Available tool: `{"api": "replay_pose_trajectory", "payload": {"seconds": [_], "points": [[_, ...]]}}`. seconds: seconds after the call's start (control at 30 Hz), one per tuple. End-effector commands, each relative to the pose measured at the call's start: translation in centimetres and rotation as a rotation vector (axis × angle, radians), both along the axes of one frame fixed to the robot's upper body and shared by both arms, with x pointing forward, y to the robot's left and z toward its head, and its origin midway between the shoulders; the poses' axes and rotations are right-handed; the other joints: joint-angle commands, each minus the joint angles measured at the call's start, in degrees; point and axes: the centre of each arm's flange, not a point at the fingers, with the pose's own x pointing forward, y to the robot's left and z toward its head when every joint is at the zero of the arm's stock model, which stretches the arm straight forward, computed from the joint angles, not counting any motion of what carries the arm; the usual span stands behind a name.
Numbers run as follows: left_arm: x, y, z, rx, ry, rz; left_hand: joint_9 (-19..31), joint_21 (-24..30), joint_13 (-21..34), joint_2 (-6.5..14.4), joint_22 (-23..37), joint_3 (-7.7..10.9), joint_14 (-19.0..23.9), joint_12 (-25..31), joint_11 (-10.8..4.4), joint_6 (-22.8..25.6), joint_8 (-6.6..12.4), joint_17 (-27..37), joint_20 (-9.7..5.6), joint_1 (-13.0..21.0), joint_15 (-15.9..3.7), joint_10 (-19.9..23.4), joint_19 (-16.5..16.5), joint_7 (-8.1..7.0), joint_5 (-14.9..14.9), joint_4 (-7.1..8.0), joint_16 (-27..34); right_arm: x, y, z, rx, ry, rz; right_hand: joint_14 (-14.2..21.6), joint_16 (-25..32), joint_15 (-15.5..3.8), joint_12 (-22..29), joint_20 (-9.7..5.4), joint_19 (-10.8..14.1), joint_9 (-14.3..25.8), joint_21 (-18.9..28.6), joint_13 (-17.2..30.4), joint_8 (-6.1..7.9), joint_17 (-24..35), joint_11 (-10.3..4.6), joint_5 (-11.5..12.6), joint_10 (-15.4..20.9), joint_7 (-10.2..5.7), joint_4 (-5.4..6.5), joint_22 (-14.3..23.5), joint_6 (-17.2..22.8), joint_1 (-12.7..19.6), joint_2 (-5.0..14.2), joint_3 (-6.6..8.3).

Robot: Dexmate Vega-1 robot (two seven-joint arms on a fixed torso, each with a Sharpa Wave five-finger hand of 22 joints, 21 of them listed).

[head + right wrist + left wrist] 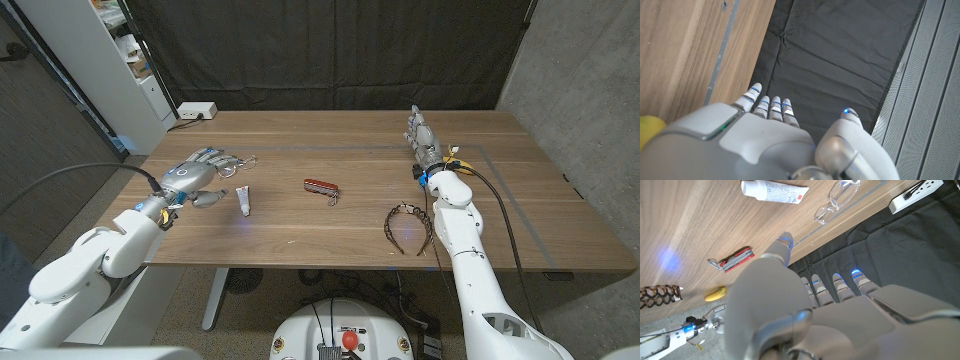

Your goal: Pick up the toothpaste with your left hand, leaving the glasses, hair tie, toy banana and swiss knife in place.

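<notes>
Left hand (pixel 197 172): fingers spread, holding nothing
Toothpaste tube (pixel 244 201): lying on the desk (pixel 330 232) just beside the hand, thumb side
Glasses (pixel 238 166): at the fingertips
Advice: close on the tube only, clear of the glasses

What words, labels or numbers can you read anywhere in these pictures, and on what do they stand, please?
None can be read.
toothpaste: dark print on the white tube, too small and blurred to read.
swiss knife: no legible mark on its red handle.
shelf items behind the table: too blurred for any text.
</notes>
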Motion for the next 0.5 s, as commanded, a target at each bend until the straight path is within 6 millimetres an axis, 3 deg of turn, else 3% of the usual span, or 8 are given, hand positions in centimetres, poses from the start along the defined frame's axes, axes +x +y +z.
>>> {"api": "replay_pose_trajectory", "payload": {"seconds": [0.03,0.5], "points": [[0.50,-0.35,0.01,0.069,0.029,0.045,0.3,0.2,0.2,0.1,0.2,-0.41,0.5,-0.1,-0.42,0.6,0.01,0.1,0.12,0.8,0.20,0.3,0.5,-0.21,-0.1,0.05,0.2,-0.21,-0.42,-0.04,0.027,0.001,-0.010,0.3,0.3,0.27,0.4,0.38,0.3,0.3,0.5,0.4,-0.04,0.1,0.22,0.5,0.3,-0.01,0.05,0.3,-0.2,-0.2,0.43,-0.18],[0.40,-0.79,0.72,0.131,0.057,0.077,0.3,0.1,0.2,0.2,0.2,-0.70,0.6,-0.3,-0.36,0.8,-0.27,0.2,0.07,1.7,0.21,0.6,0.5,-0.24,-0.2,0.12,0.1,0.07,-0.46,-0.30,0.052,0.002,-0.011,0.5,0.3,0.29,0.4,0.37,0.4,0.4,0.5,0.4,0.03,0.1,0.30,0.5,0.4,0.03,0.02,0.3,0.0,-0.2,0.40,-0.31]]}}
